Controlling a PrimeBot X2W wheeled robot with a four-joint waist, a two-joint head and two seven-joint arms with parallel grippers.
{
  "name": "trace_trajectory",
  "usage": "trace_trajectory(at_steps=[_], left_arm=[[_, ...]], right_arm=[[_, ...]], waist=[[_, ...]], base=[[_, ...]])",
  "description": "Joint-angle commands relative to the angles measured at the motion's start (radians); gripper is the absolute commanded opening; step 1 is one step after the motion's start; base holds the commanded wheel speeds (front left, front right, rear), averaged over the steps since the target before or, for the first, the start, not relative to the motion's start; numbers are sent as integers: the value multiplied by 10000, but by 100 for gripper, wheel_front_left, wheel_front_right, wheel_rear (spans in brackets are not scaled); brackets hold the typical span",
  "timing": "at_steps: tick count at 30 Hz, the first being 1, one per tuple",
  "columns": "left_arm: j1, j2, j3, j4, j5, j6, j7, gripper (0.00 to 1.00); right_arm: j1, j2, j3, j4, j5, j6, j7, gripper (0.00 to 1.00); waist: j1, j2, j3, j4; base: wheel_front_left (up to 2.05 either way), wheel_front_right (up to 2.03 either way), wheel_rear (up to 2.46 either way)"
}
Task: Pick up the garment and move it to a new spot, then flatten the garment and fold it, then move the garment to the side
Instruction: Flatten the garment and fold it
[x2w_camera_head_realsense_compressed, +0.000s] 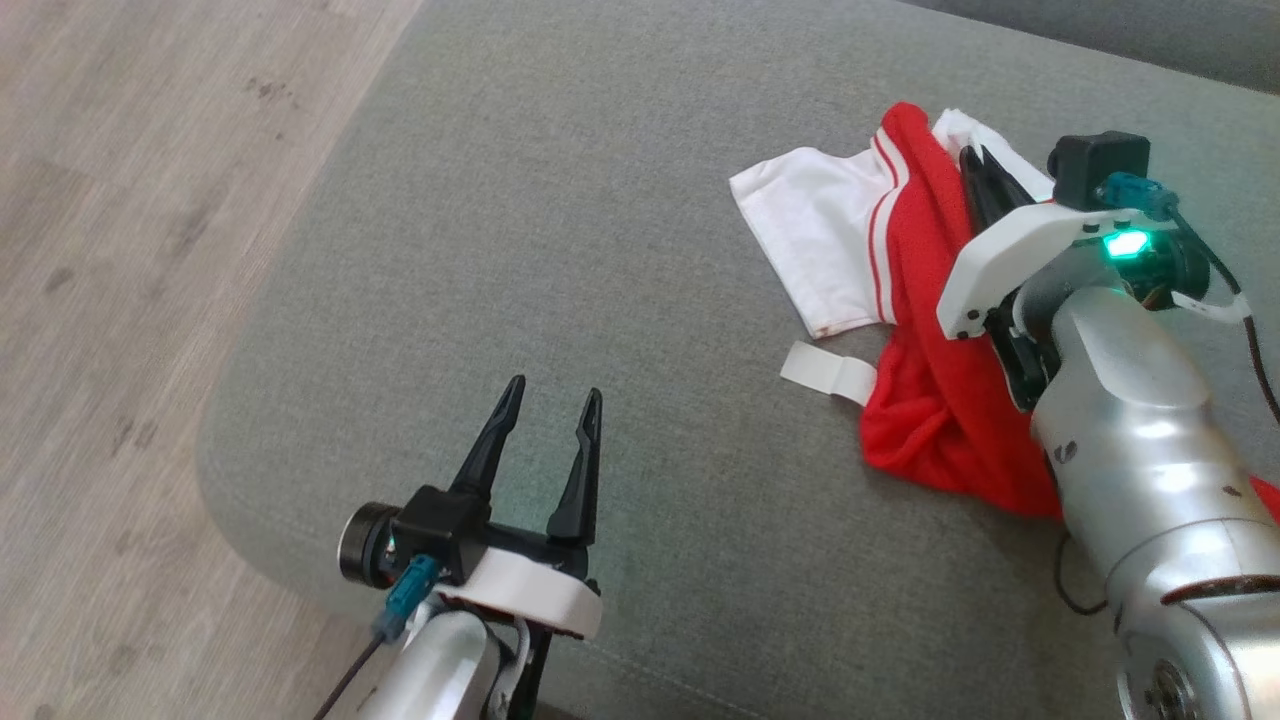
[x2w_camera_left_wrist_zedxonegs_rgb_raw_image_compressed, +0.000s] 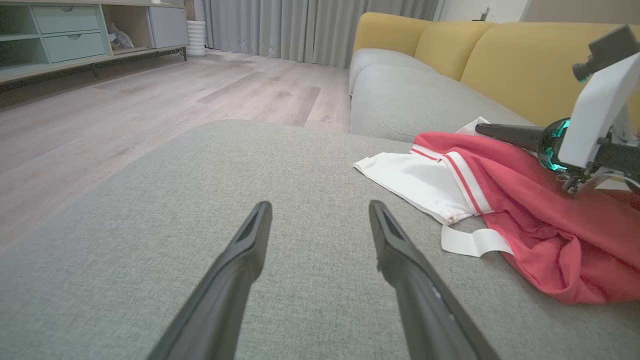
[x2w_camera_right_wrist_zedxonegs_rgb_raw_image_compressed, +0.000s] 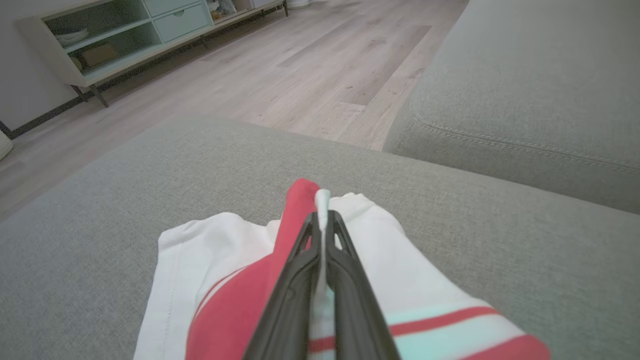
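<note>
The garment (x2w_camera_head_realsense_compressed: 905, 300) is a crumpled red and white shirt with striped sleeve cuffs, lying on the grey sofa seat (x2w_camera_head_realsense_compressed: 560, 250) at the right. My right gripper (x2w_camera_head_realsense_compressed: 975, 160) is shut on a white fold near the garment's far edge; in the right wrist view a strip of white cloth (x2w_camera_right_wrist_zedxonegs_rgb_raw_image_compressed: 322, 235) is pinched between the fingers (x2w_camera_right_wrist_zedxonegs_rgb_raw_image_compressed: 345, 270). The garment (x2w_camera_left_wrist_zedxonegs_rgb_raw_image_compressed: 525, 215) also lies to the right in the left wrist view. My left gripper (x2w_camera_head_realsense_compressed: 552, 400) hovers open over bare cushion, well left of the garment, with nothing between its fingertips (x2w_camera_left_wrist_zedxonegs_rgb_raw_image_compressed: 320, 207).
The cushion's rounded edge (x2w_camera_head_realsense_compressed: 225, 440) drops to a pale wood floor (x2w_camera_head_realsense_compressed: 120, 250) on the left. Another grey seat (x2w_camera_left_wrist_zedxonegs_rgb_raw_image_compressed: 400, 95) and yellow back cushions (x2w_camera_left_wrist_zedxonegs_rgb_raw_image_compressed: 500, 55) lie beyond. A low cabinet with drawers (x2w_camera_left_wrist_zedxonegs_rgb_raw_image_compressed: 65, 35) stands across the room.
</note>
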Motion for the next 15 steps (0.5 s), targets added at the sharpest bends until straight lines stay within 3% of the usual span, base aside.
trace_trajectory(at_steps=[1,7,15], left_arm=[[-92,-1,401,-239,141,-37,-80,100],[3,-13,614,-211,237,-87,-80,100],[53,-19,661,-278,243,-158,-80,100]], right_arm=[[-570,208,108,-171,44,35,-239,0],[-921,-8,95,-101,243,35,-543,0],[-1964,-1316,172,-308,148,35,-441,0]], waist=[[0,0,-86,-93],[0,0,-375,-427],[0,0,-535,-560]], base=[[0,0,0],[0,0,0],[0,0,0]])
